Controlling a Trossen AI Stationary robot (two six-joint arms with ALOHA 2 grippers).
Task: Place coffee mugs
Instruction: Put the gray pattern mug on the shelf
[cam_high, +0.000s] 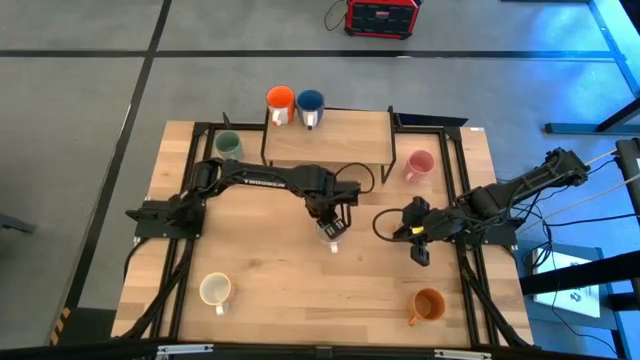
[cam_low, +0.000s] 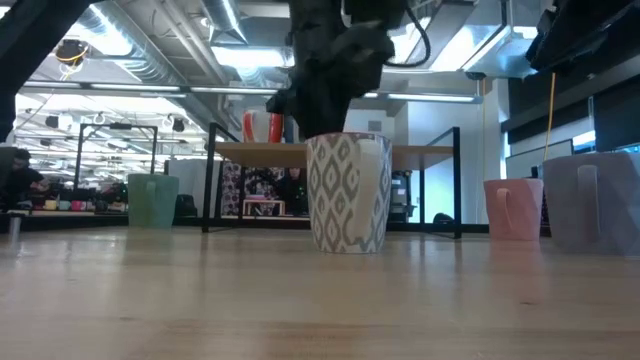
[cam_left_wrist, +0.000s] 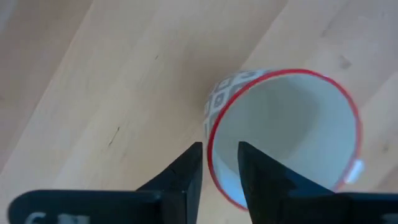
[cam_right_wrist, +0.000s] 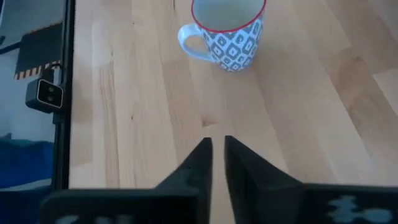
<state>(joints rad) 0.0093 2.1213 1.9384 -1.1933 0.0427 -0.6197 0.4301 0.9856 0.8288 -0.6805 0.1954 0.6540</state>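
Note:
A white mug with a grey diamond pattern and a red rim (cam_low: 347, 193) stands upright on its base at mid-table. My left gripper (cam_left_wrist: 221, 149) points down over it, open, its fingers on either side of the rim. My right gripper (cam_right_wrist: 217, 144) hovers to the mug's right (cam_high: 420, 250), open by a narrow gap, with nothing between its fingers. An orange mug (cam_high: 279, 98) and a blue mug (cam_high: 310, 101) stand on the wooden shelf (cam_high: 345, 140). The green (cam_high: 228, 145), pink (cam_high: 420, 163), cream (cam_high: 215, 290) and amber (cam_high: 428, 305) mugs stand on the table. My left gripper comes from above with one finger (cam_left_wrist: 186, 177) outside the patterned mug's wall and the other (cam_left_wrist: 261, 180) inside, at the rim (cam_left_wrist: 211, 155) opposite the handle. A gap shows between the inner finger and the wall. Whether the outer finger touches, I cannot tell.
The shelf stands on thin black legs along the far edge. A pale lavender mug (cam_low: 595, 200) shows large at the right of the low view. Black arm frames run along both table sides. Bare wood lies between the cream and amber mugs at the near edge.

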